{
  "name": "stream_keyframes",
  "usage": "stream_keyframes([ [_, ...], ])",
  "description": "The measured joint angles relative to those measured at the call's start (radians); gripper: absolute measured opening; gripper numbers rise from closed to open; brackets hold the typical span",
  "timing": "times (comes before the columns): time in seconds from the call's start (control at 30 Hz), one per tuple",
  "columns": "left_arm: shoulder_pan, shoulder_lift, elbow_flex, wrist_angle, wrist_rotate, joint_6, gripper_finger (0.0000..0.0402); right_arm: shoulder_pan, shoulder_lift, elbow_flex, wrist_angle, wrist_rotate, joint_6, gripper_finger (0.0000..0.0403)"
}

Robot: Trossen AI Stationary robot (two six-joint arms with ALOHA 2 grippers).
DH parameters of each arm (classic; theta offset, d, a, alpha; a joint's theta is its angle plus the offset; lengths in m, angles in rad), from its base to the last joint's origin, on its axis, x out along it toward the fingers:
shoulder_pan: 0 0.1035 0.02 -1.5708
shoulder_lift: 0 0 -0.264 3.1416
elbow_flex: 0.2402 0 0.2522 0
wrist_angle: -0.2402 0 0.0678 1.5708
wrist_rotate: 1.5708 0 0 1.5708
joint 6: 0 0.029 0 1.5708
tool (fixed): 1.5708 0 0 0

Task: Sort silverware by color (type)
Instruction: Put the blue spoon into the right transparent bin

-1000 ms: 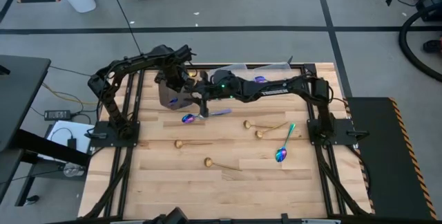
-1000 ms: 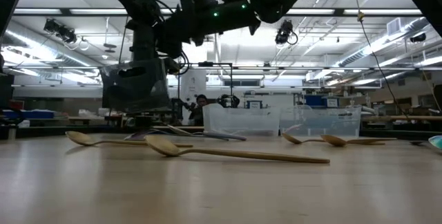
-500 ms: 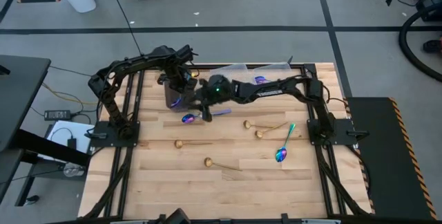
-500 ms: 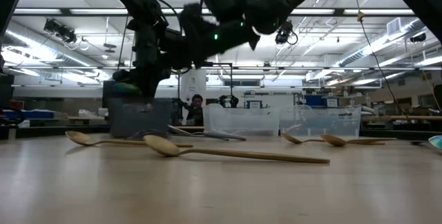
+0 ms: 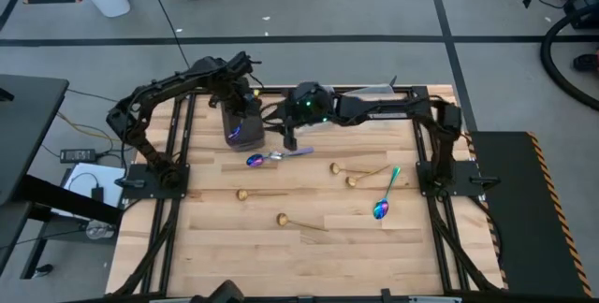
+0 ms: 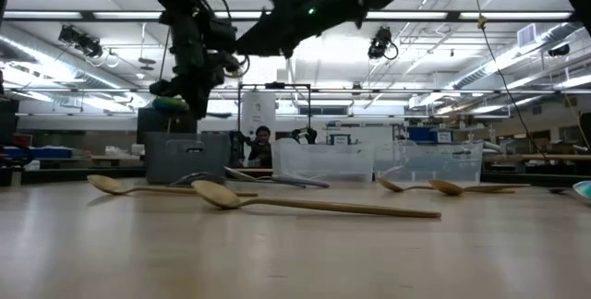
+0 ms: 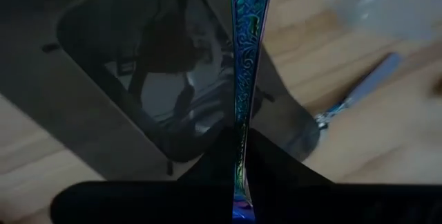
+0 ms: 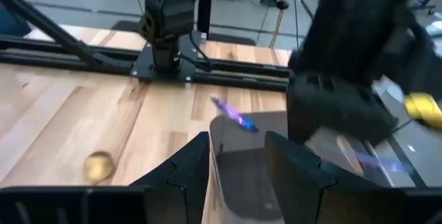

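My left gripper point(image 5: 241, 107) point(image 7: 242, 175) hovers over a dark open-topped container point(image 5: 243, 133) point(image 7: 138, 92) point(image 6: 183, 156) that stands on its base near the table's far left. The gripper is shut on an iridescent spoon point(image 7: 245, 58). My right gripper point(image 5: 288, 137) point(image 8: 237, 158) is open, just right of the container point(image 8: 255, 175), touching nothing. On the wood lie another iridescent spoon point(image 5: 271, 156) point(image 8: 231, 113), a third one point(image 5: 384, 195) and several gold spoons point(image 5: 245, 194) point(image 5: 285, 219) point(image 5: 335, 167) point(image 5: 354, 180). My left gripper pinches the iridescent spoon's patterned handle point(image 7: 240, 151) between its two fingers, coming from above and pointing down. The handle runs across the fingers, roughly level above the container. The spoon is lifted clear; its bowl shows beside the gripper.
Two clear plastic containers point(image 5: 323, 93) point(image 5: 370, 97) point(image 6: 323, 161) point(image 6: 434, 161) stand at the far edge. Black frame rails run along the table's left side point(image 5: 187, 153) and right side point(image 5: 421, 153). Bare wood lies toward the near edge point(image 5: 309, 256). A person point(image 6: 268, 142) is in the room behind.
The dark container, off the table a second ago, has come down and now stands on it. My right arm has shifted slightly to the right. My left gripper, still with the spoon, has shifted slightly toward the far edge.
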Motion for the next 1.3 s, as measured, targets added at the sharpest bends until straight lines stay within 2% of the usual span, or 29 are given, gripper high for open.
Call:
stream_keyframes([
  [0.1,0.010,-0.048,0.000,0.035,0.000,0.005,0.0023,-0.022,-0.062,0.000,-0.092,0.000,-0.030,0.0150],
  [0.27,-0.016,-0.109,0.000,0.188,-0.001,0.045,0.0023,-0.085,-0.156,0.000,-0.226,0.032,-0.021,0.0150],
  [0.4,-0.075,-0.118,0.000,0.368,-0.014,0.098,0.0023,-0.145,-0.209,0.000,-0.319,0.021,0.045,0.0150],
  [0.53,-0.154,-0.115,0.000,0.564,-0.029,0.185,0.0025,-0.204,-0.234,0.000,-0.355,-0.036,0.142,0.0150],
  [0.73,-0.226,-0.115,0.000,0.694,-0.095,0.260,0.0023,-0.263,-0.300,0.000,-0.406,-0.053,0.186,0.0151],
  [1.0,-0.281,-0.114,0.000,0.869,-0.162,0.321,0.0024,-0.298,-0.311,-0.001,-0.311,-0.094,0.290,0.0151],
  [1.3,-0.320,-0.113,0.000,0.903,-0.219,0.361,0.0025,-0.310,-0.311,-0.001,-0.277,-0.166,0.325,0.0151],
])
